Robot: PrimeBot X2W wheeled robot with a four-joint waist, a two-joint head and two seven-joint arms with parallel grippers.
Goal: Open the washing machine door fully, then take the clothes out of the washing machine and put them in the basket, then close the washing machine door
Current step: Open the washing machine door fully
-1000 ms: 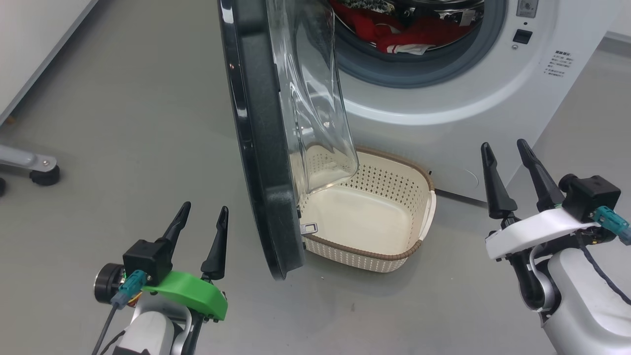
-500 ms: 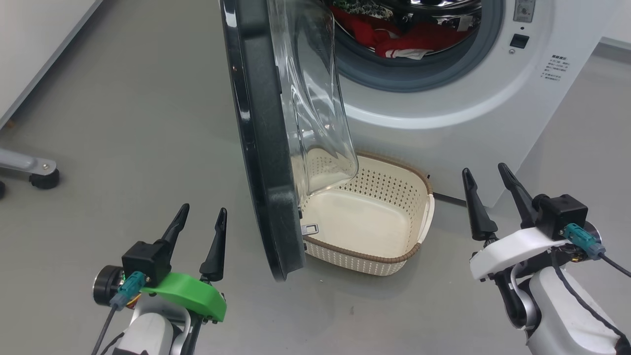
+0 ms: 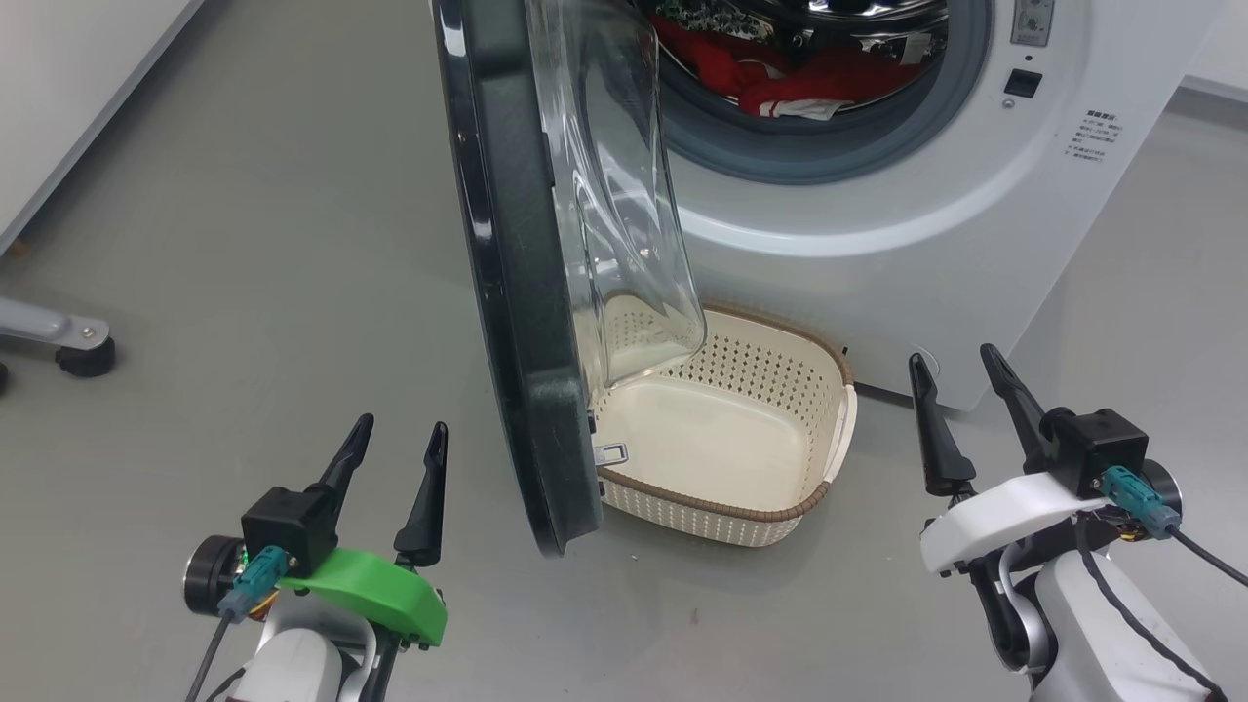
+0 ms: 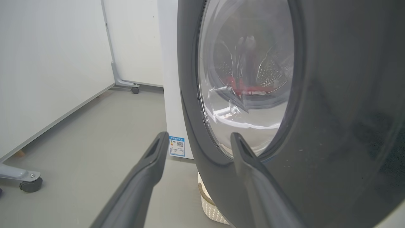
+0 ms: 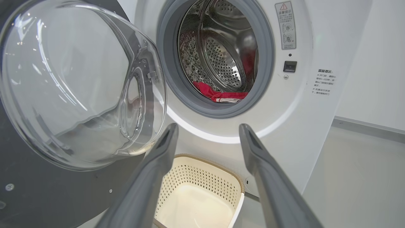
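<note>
Bright, even light from above; soft shadows w/ faint edges on the grey floor [image 3: 244, 244] under the basket [image 3: 702, 522]. Glare streaks on the washing machine door [image 3: 507, 292] glass & the steel drum [image 5: 221, 60] (highlights blown). Wrist views bend lines at edges; near fingers [image 4: 136, 190] slightly soft. Head view sharp, colours clean.

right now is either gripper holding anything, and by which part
Nothing is held: the left gripper and the right gripper both stand open, with nothing between their fingers.
</note>
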